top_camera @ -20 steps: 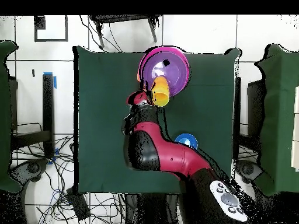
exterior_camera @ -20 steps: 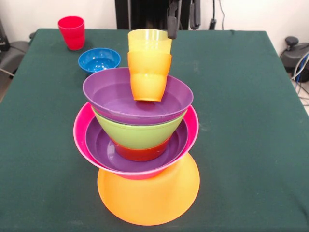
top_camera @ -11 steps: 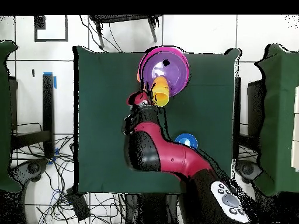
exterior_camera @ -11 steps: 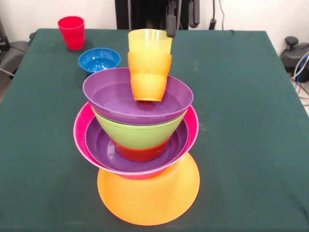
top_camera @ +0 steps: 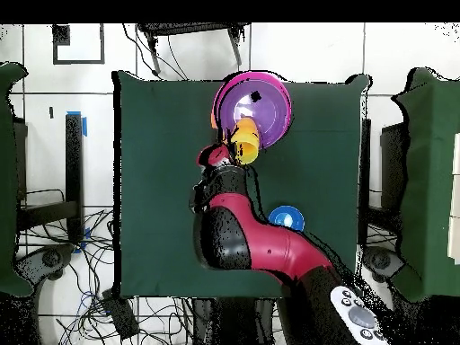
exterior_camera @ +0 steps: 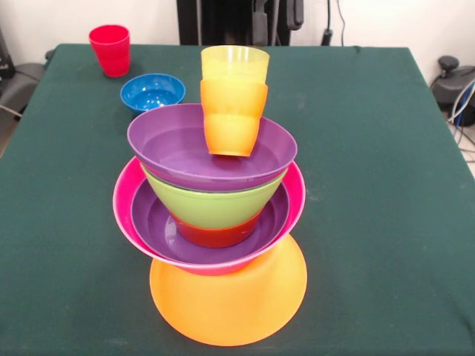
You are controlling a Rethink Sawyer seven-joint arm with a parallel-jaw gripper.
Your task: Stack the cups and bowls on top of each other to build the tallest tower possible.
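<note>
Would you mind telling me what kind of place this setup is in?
Probably a robotics lab: a green-clothed table holding a tower of plastic bowls, the red arm over it, loose cables on a tiled floor.

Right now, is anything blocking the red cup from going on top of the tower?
Nothing visible. The red cup stands alone on the table's far corner, and the yellow cup topping the tower is open above.

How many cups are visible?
3: the yellow cup nested in the orange cup atop the tower, and the red cup alone at the table's far corner.
</note>
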